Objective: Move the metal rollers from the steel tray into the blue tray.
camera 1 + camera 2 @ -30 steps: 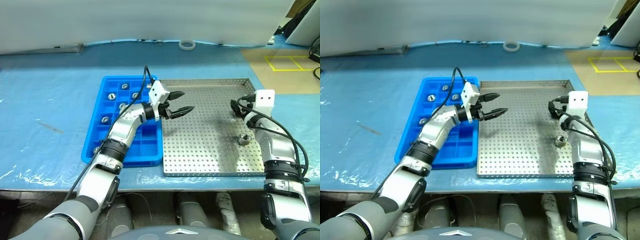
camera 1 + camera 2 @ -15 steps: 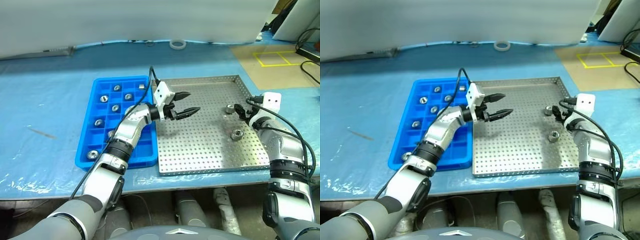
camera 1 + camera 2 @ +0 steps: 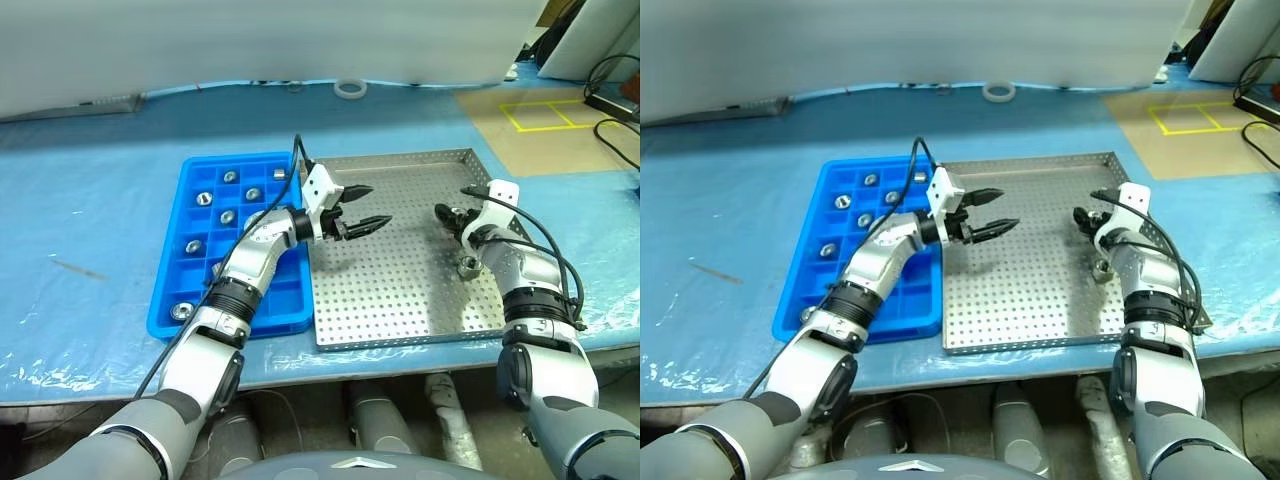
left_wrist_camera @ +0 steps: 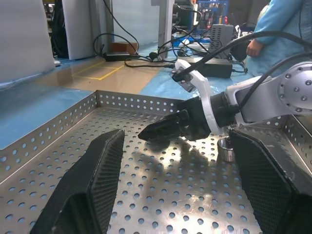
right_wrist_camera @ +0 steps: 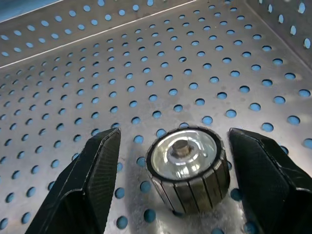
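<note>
Steel tray on blue worktop | rollers: shiny, ribbed | one btwn wide R jaws, untouched; another at 6 o'clock | L jaws wide, empty | blue tray at 9.

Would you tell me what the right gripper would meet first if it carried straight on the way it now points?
Most likely the metal roller standing on the steel tray between the right gripper's open fingers.

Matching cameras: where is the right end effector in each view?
Left eye: right end effector over the steel tray's right side.
Right eye: same place.
Left wrist: ahead, across the tray.
Right wrist: its fingers straddle a roller.
Shared landmark: the perforated steel tray.
</note>
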Robot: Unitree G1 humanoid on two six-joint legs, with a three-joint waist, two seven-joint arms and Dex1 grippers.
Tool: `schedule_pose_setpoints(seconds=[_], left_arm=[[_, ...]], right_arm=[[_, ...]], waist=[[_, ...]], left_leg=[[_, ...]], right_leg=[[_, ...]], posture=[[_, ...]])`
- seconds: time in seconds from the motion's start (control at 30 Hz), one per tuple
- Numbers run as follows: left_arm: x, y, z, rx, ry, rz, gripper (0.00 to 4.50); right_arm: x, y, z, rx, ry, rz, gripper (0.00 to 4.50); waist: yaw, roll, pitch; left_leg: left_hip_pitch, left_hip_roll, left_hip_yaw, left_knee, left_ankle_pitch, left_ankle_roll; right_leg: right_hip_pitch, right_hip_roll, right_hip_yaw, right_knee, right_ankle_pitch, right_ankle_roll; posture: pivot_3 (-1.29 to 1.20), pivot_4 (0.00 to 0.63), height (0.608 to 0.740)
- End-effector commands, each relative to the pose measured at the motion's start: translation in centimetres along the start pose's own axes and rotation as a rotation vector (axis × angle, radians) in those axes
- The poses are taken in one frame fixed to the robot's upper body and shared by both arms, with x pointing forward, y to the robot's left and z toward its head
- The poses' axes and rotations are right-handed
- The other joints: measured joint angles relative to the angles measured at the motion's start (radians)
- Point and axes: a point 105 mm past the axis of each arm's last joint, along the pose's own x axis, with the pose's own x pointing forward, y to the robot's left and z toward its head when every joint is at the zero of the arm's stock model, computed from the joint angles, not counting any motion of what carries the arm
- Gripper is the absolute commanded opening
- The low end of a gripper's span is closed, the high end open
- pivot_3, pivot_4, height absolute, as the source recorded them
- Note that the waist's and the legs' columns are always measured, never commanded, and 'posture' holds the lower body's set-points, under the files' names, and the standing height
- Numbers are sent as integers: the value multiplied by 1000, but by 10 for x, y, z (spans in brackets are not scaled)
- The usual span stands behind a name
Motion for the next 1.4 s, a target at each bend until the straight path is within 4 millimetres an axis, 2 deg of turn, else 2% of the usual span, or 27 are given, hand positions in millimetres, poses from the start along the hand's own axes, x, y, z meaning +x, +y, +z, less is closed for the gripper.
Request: schedule_pose_setpoints(seconds=[0.03, 0.13, 0.27, 0.37, 0.57, 0.7, 0.83, 1.0, 1.1, 1.23, 1.4], left_arm=[[-2, 4, 15, 52, -30, 20, 3597], [-5, 7, 15, 58, -26, 32, 3646], [-6, 10, 17, 58, -34, 49, 3646], [-8, 15, 23, 48, -56, 65, 3646], [-35, 15, 28, -54, -94, 48, 3646], [-65, 20, 31, -81, -96, 99, 3646], [-88, 27, 33, -81, -84, 174, 3646], [-116, 24, 35, -45, -48, 247, 3646], [-133, 26, 37, -43, -43, 321, 3646], [-159, 27, 38, -27, -21, 420, 3646], [-179, 26, 39, 7, 30, 486, 3646]], right_arm=[[4, 0, 0, -2, -19, -16, 3717], [5, -1, 0, 3, -30, -13, 3111], [4, -5, 4, -24, -49, -27, 1794], [3, -4, 10, -53, -68, -21, 1793], [-11, 28, 30, -74, -178, 159, 1793], [-26, 63, 44, -78, -276, 308, 1793], [-53, 120, 61, -65, -375, 607, 1793], [-76, 182, 50, -132, -316, 936, 1793], [-84, 204, 37, -183, -243, 1064, 1793], [-83, 222, 8, -325, -112, 1159, 1793], [-82, 240, 1, -370, -82, 1229, 1793]], waist=[[2, 0, 0], [3, 0, 0], [3, 0, 0], [2, 0, 0], [-1, 0, 0], [-4, 1, 1], [2, 2, 2], [26, 2, 2], [52, 2, 2], [88, 2, 2], [135, 2, 3]], left_leg=[[0, 0, 0, 0, 0, 0], [0, 0, 0, 1, 0, 0], [0, 0, 0, 1, 0, 1], [0, 0, 0, 2, 0, 0], [0, 0, 0, 1, -1, 1], [0, 2, 0, -1, -1, 1], [0, 2, 0, -1, -2, -3], [1, 2, 0, -4, -2, -4], [1, 2, 0, -7, 0, -7], [2, 3, 0, -8, 1, -9], [1, 3, 0, -9, 2, -11]], right_leg=[[0, 0, 0, 0, 0, 0], [1, 0, 0, 0, 0, 0], [1, 0, 0, 0, 1, -1], [1, 0, 0, 0, 1, -1], [0, 0, 0, 0, 1, -1], [-2, 1, 0, 0, 1, -1], [-2, 1, -1, 0, 1, -1], [-2, 1, -1, 0, 1, -1], [-3, 2, -2, 0, 1, -1], [-3, 2, -2, 0, 1, -1], [-3, 1, -2, 0, 1, -1]], posture=[[-449, 150, 740], [-439, 150, 740], [-447, 150, 740], [-463, 150, 740], [-477, 150, 740], [-458, 150, 740], [-407, 150, 740], [-289, 150, 740], [-244, 150, 740], [-165, 150, 740], [-96, 150, 740]])
